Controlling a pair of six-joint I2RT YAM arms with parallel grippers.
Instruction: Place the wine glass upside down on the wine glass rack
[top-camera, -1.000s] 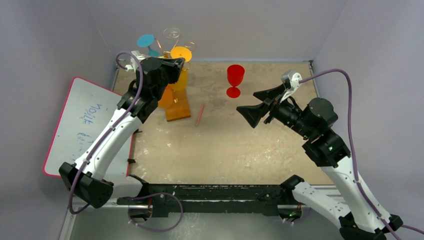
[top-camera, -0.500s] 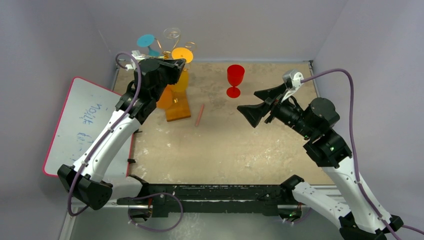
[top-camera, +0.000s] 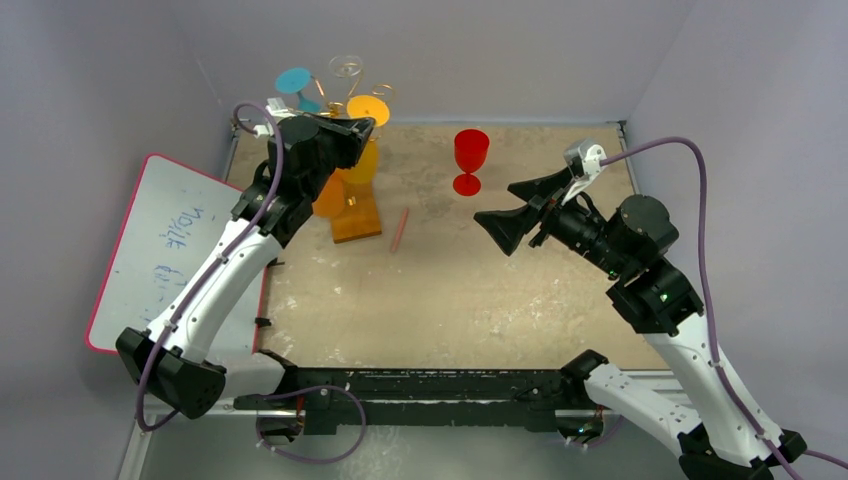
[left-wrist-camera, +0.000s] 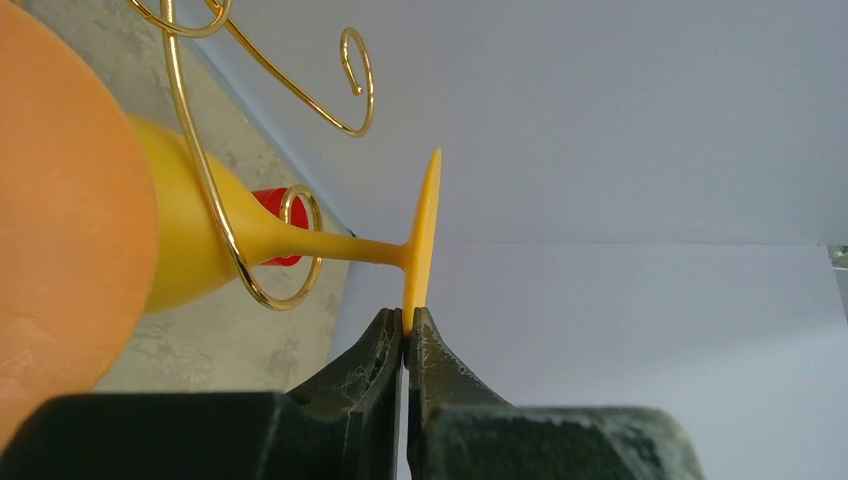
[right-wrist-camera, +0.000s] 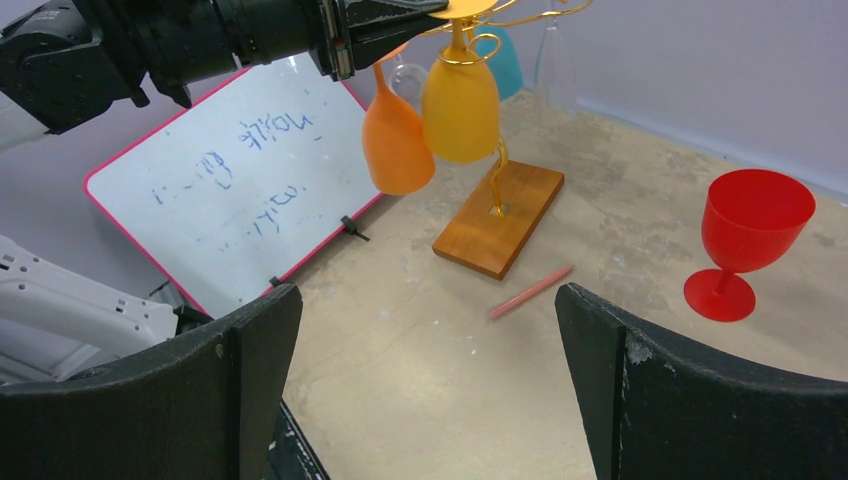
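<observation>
Left hand (left-wrist-camera: 405, 330) is pressed together on the rim of the yellow glass's (left-wrist-camera: 340, 245) foot, pinching just the thin edge. The glass hangs bowl-down on the rack (right-wrist-camera: 500, 215), its stem sitting in one of the gold curls. An orange glass (right-wrist-camera: 397, 145) hangs right beside it, the bowls about touching. A teal glass (right-wrist-camera: 500, 60) and a clear glass (right-wrist-camera: 553, 65) hang on the far side.

Right hand (top-camera: 495, 203) is spread wide, holds nothing, and hovers over the surface (top-camera: 450, 290) near a red glass (top-camera: 470, 158) that stands upright, well apart from the rack.

The rack sits in the far left corner, close to the back wall, so it's tight there. The middle of the surface is open, with only a pink stick (right-wrist-camera: 530, 292) lying just beside the rack's base.

A whiteboard (right-wrist-camera: 240, 170) leans at the left edge. There's blue handwriting on it, but I can't read it.
</observation>
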